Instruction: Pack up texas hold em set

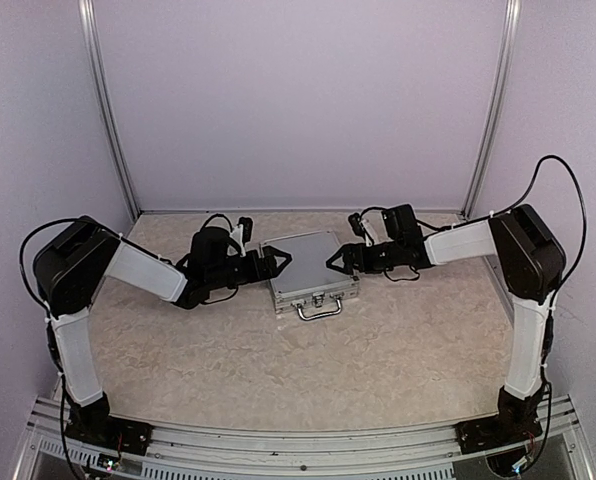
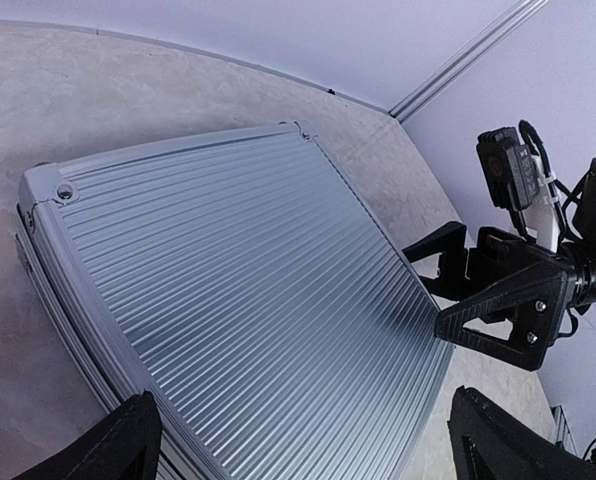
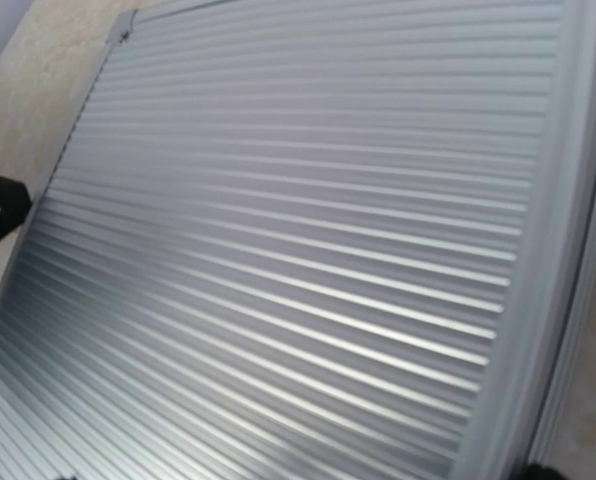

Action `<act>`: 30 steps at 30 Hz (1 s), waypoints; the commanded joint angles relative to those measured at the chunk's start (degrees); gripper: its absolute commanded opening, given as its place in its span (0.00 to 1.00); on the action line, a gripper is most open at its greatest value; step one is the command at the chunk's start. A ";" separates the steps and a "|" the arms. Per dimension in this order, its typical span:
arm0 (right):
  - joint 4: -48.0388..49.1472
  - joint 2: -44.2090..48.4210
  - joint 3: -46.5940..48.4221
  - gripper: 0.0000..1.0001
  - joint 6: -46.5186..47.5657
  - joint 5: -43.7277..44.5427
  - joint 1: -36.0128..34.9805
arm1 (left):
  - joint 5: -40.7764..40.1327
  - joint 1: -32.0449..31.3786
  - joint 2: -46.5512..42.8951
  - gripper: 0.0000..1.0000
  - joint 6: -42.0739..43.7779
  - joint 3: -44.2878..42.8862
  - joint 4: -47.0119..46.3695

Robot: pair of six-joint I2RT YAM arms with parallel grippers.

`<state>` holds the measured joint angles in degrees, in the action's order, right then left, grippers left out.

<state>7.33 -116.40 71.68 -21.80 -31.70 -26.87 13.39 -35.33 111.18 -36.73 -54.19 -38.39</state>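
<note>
The texas hold em set shows as a ribbed silver case [image 1: 306,262], lid shut, lying flat mid-table with its metal handle [image 1: 320,309] toward the arms. My left gripper [image 1: 282,265] stands open at the case's left edge. In the left wrist view its fingers straddle the near end of the lid [image 2: 248,290]. My right gripper [image 1: 333,263] is open at the right edge, its fingertips [image 2: 448,325] at the lid's rim. In the right wrist view the ribbed lid [image 3: 298,240] fills the frame, with almost nothing of that gripper's own fingers showing. The case's contents are hidden.
The beige marbled table [image 1: 298,370] runs to white walls at the back and on both sides, with metal posts [image 1: 488,120] in the back corners. Both arm bases are bolted to the rail [image 1: 298,440] at the near edge.
</note>
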 commanded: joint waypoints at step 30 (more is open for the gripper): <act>-14.09 34.09 -16.93 1.00 1.97 25.80 -7.40 | -15.55 -6.76 -22.78 0.99 7.18 7.14 17.34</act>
<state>-1.17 -91.90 56.03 -21.50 -14.68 -33.61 8.47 -41.23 98.89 -34.22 -47.59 -31.66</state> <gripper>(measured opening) 0.996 0.990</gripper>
